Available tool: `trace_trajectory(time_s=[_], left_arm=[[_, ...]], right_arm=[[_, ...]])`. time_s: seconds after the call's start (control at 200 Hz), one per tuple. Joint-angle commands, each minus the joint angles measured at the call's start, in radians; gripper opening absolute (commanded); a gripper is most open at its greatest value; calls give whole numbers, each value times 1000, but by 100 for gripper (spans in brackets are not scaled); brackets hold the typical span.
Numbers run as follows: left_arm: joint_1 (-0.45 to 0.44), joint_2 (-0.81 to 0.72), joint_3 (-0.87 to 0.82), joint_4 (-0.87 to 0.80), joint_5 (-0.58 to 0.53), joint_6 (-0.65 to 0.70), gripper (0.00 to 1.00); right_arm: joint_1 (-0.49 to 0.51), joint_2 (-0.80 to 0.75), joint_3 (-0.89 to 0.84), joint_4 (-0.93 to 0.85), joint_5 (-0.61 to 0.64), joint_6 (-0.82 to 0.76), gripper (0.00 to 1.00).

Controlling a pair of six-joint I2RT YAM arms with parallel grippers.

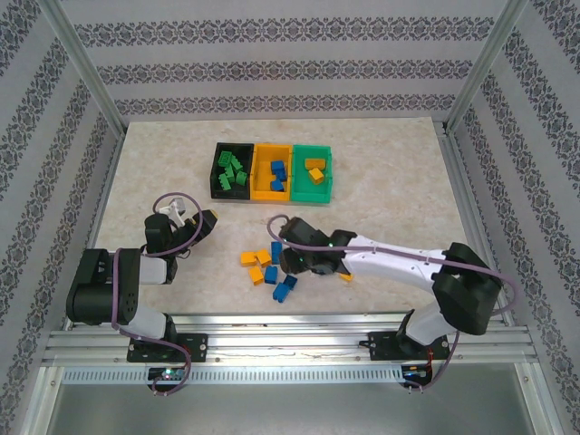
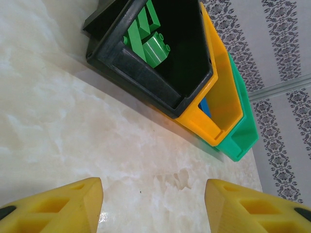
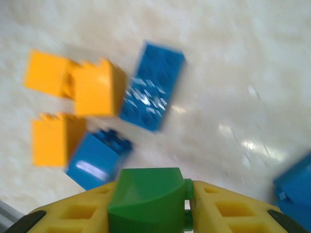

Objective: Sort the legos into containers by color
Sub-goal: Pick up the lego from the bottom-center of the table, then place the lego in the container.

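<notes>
Legos [image 1: 270, 268] lie low in the middle, look hard and light, and the right claw [image 3: 151, 206] pinches a green lego [image 3: 146, 191] by its studded side and the opposite side while the left claw [image 2: 153, 204] gapes apart.

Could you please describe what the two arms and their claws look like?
The left arm and right arm have black joints and white links, with a lilac cable looped along each. The left claw and right claw have yellow fingers with recessed pockets and black patches at the base.
</notes>
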Motion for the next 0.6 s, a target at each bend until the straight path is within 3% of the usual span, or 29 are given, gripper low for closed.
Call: trace_trajectory(time_s=[0.0,0.26,0.595], left_arm=[[12,10,-3,41,19,1,57],[13,14,2,35,18,3,57],[11,0,8,17,22,9,57]], right_arm=[[-38,65,115,59,-20,-107,39],[-101,350,522,109,-91,-219,39],[-211,795,1157,30,-175,-242,41]])
